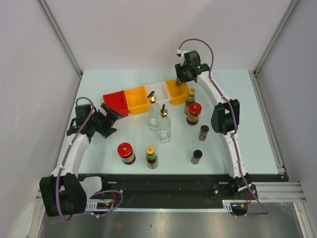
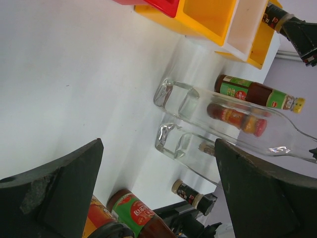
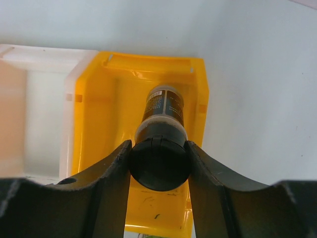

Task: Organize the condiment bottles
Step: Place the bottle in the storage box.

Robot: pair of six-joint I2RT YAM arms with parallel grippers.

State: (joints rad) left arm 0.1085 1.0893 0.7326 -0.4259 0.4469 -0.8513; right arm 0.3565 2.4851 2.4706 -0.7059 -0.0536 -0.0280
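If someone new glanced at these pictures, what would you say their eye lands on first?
At the far side of the table, the right gripper is shut on a black-capped shaker, held over the yellow bin at the right end of the bin row. Two tall clear glass bottles with gold spouts stand in the middle. The left gripper hovers open beside the red bin.

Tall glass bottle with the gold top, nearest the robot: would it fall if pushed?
Probably. The glass bottle is tall and narrow, so a push up high would likely tip it. It looks empty, so it is likely light. Smooth glass may be slippery, and might break if dropped.
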